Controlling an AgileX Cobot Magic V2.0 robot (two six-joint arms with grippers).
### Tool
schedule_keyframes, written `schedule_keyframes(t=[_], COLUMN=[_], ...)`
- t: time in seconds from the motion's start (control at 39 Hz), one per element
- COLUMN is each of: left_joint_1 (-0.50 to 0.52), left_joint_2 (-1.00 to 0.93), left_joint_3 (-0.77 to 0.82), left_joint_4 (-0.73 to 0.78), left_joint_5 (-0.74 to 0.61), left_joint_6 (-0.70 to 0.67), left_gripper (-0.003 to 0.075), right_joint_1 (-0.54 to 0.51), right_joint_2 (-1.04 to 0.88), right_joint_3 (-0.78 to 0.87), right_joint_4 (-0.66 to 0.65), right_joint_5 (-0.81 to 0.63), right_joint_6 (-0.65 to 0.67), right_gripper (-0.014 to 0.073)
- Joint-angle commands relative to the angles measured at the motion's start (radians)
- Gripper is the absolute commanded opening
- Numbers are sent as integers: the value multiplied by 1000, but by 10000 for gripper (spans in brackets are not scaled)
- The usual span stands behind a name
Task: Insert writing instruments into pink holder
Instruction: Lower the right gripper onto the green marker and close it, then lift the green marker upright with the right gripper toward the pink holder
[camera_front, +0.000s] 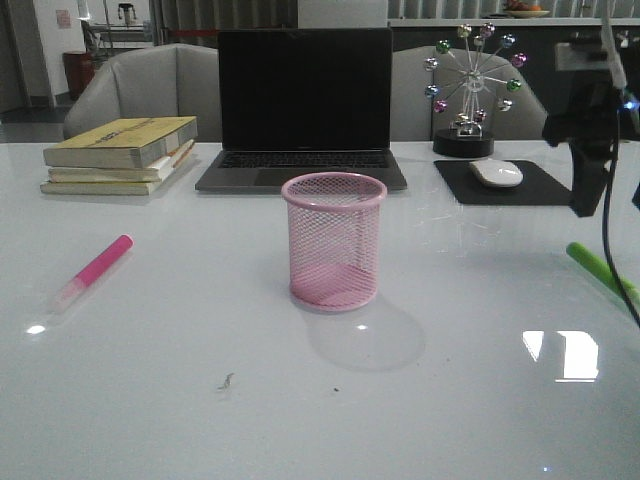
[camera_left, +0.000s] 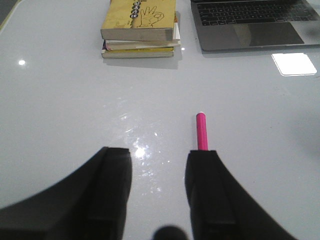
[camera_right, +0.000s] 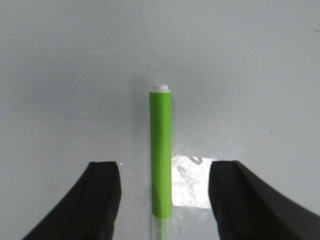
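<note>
Green marker (camera_right: 161, 165) | lies below open right tool (camera_right: 165, 195) fingers

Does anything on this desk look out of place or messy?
Only the two highlighters: the pink marker and the green marker lie flat on the table, either side of the empty pink holder. Nothing looks spilled or damaged.

Grey armchairs (camera_front: 140, 85) behind glossy table (camera_front: 200, 420)
</note>
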Motion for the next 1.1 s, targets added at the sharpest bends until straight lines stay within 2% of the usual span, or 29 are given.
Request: schedule_keyframes(t=[0.0, 0.64, 0.72, 0.97, 1.08], left_joint_1=[-4, -4, -4, -4, -4], left_joint_2=[-5, -5, -5, -5, -5], left_joint_3=[-37, -37, -37, -37, -37], left_joint_4=[-16, -16, -16, -16, -16], left_joint_5=[-76, -76, -76, -76, -76], left_joint_6=[-10, -10, -10, -10, -10], left_gripper=[341, 340, 340, 340, 340], right_joint_1=[-5, -5, -5, -5, -2], right_joint_2=[-6, 136, 141, 144, 131], right_joint_3=[-41, -41, -41, -41, -41], right_joint_4=[-8, -8, -8, -8, -8], right_joint_5=[-11, -33, -26, -36, -49], right_joint_6=[-17, -17, -17, -17, -17], right_gripper=[499, 480, 408, 22, 30])
